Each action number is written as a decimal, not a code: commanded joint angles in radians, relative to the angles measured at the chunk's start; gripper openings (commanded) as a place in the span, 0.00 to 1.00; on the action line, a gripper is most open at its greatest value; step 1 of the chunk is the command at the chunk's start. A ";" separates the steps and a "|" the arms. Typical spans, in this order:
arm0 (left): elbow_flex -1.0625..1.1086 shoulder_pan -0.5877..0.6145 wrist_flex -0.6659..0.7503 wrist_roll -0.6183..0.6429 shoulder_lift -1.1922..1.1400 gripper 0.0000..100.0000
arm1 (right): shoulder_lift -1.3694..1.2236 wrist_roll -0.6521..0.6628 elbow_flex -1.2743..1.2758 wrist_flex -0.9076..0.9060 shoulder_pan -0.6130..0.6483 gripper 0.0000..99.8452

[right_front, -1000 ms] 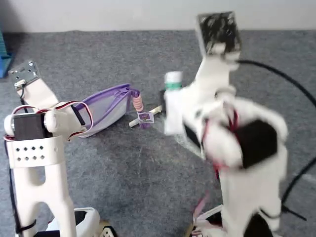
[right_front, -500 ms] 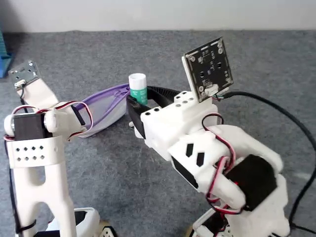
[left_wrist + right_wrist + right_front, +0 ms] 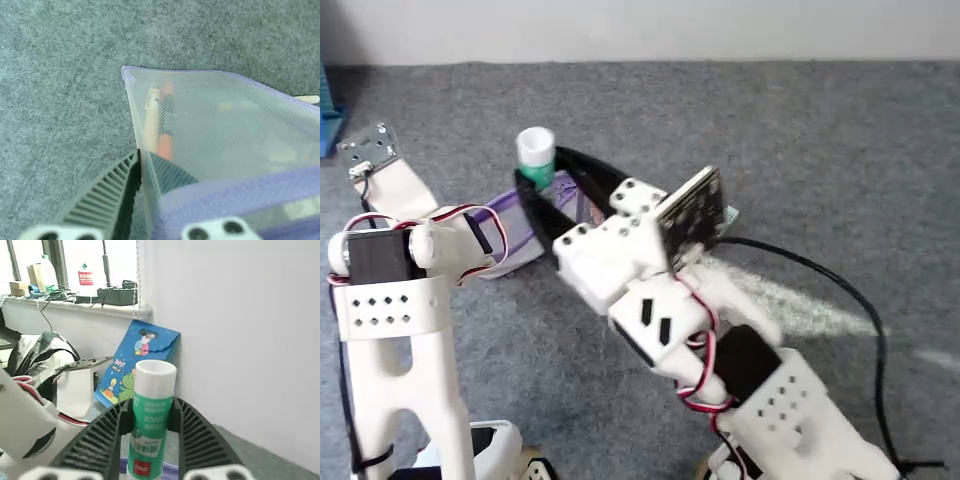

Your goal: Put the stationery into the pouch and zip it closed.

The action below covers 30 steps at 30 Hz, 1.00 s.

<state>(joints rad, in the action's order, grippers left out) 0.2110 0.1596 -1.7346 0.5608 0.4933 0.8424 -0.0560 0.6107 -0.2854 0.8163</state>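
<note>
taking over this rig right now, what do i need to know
Claws: left claw is shut on the edge of the pouch; right claw is shut on the glue stick, held upright.
Things: the pouch lies on the carpet; the glue stick is up in the air close to it.
Done: pens show inside the pouch through the mesh.
Left: drop the glue stick in, then zip the pouch closed.
</note>
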 commanded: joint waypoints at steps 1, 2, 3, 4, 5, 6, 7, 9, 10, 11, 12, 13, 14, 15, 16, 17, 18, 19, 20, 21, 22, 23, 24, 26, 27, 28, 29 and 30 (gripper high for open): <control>-0.012 0.003 -0.002 0.012 -0.023 0.01 | -0.044 0.029 0.023 0.174 0.016 0.01; -0.012 0.003 -0.002 0.012 -0.023 0.01 | -0.065 0.034 0.031 0.214 0.016 0.01; -0.012 0.003 -0.002 0.012 -0.023 0.01 | -0.087 0.046 0.038 0.242 0.018 0.01; -0.012 0.003 -0.002 0.012 -0.023 0.01 | -0.108 0.052 0.049 0.269 0.018 0.01; -0.012 0.003 -0.002 0.012 -0.023 0.01 | -0.128 0.054 0.058 0.288 0.019 0.01; -0.012 0.003 -0.002 0.012 -0.023 0.01 | -0.147 0.054 0.069 0.302 0.019 0.01; -0.012 0.003 -0.002 0.012 -0.023 0.01 | -0.160 0.055 0.081 0.314 0.019 0.01; -0.012 0.005 -0.002 0.014 -0.023 0.01 | -0.180 0.057 0.114 0.326 0.018 0.01; -0.012 0.005 -0.002 0.014 -0.023 0.01 | -0.183 0.057 0.130 0.323 0.016 0.01; -0.012 0.005 -0.002 0.014 -0.023 0.01 | -0.182 0.057 0.152 0.318 0.016 0.01; -0.012 0.005 -0.002 0.014 -0.023 0.01 | -0.182 0.058 0.170 0.317 0.016 0.01; -0.012 0.005 -0.002 0.014 -0.023 0.01 | -0.182 0.071 0.189 0.312 0.016 0.01; -0.012 0.005 -0.002 0.014 -0.023 0.01 | -0.182 0.097 0.196 0.295 0.016 0.02; -0.012 0.005 -0.002 0.014 -0.023 0.01 | -0.182 0.115 0.199 0.280 0.016 0.04; -0.012 0.005 -0.002 0.014 -0.023 0.01 | -0.182 0.120 0.199 0.265 0.013 0.07; -0.012 0.005 -0.002 0.014 -0.023 0.01 | -0.182 0.120 0.196 0.254 0.013 0.11; -0.012 0.005 -0.002 0.014 -0.023 0.01 | -0.177 0.121 0.189 0.243 0.012 0.16; -0.012 0.005 -0.002 0.014 -0.023 0.01 | -0.168 0.121 0.176 0.225 0.012 0.20; -0.012 0.005 -0.002 0.014 -0.023 0.01 | -0.156 0.118 0.160 0.200 0.012 0.23; -0.012 0.005 -0.002 0.014 -0.023 0.01 | -0.140 0.117 0.143 0.168 0.012 0.24; -0.012 0.005 -0.002 0.014 -0.023 0.01 | -0.125 0.117 0.124 0.139 0.012 0.24; -0.012 0.005 -0.002 0.014 -0.023 0.01 | -0.110 0.115 0.109 0.111 0.012 0.23; -0.010 0.005 -0.002 0.014 -0.023 0.01 | -0.093 0.115 0.097 0.088 0.010 0.21; -0.010 0.005 -0.002 0.014 -0.023 0.01 | -0.051 0.115 0.081 0.047 -0.018 0.18; -0.010 0.005 -0.002 0.014 -0.023 0.01 | -0.028 0.107 0.077 0.019 -0.039 0.16; -0.010 0.003 -0.002 0.014 -0.023 0.01 | -0.005 0.086 0.075 -0.015 -0.061 0.14; -0.010 0.003 -0.002 0.014 -0.023 0.01 | 0.016 0.057 0.075 -0.051 -0.091 0.13; -0.010 0.003 -0.002 0.014 -0.023 0.01 | 0.035 0.026 0.075 -0.091 -0.131 0.11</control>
<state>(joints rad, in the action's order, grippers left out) 0.2110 0.1580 -1.7346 0.5639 0.4918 0.8040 0.0299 0.7503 -0.2931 0.7656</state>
